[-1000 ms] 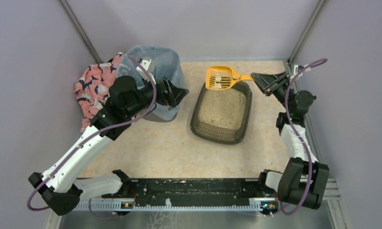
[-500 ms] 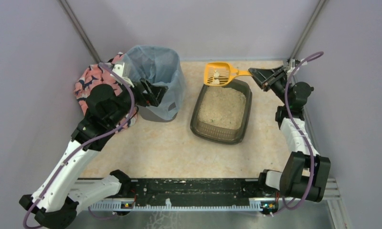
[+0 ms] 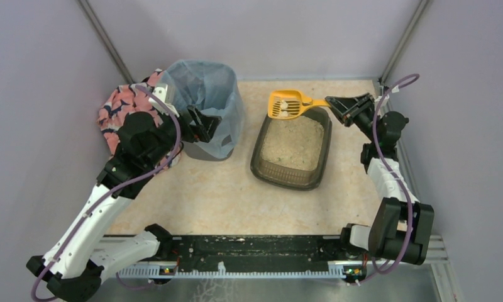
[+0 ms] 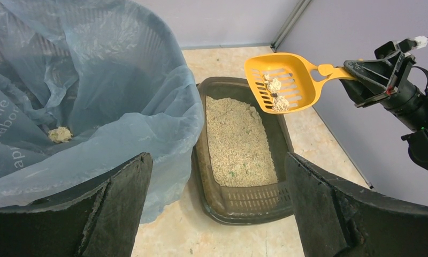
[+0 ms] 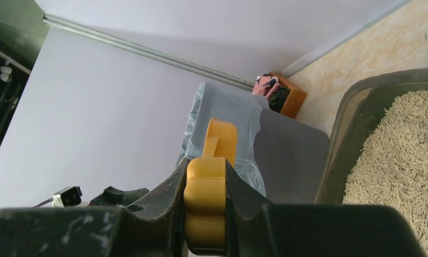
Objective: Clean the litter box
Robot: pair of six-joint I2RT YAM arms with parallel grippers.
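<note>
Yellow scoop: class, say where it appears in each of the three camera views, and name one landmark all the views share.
Top external: yellow scoop upper centre, by the litter box's far end.
Left wrist: upper right, raised, pale clumps in it.
Right wrist: bottom centre, handle edge-on in the shut right gripper.
Shared landmark: the blue-bagged bin.

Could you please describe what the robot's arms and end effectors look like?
The left arm and right arm have white links, black joints and a looping purple cable each. The left end effector and right end effector are black with broad, scuffed fingers.
</note>
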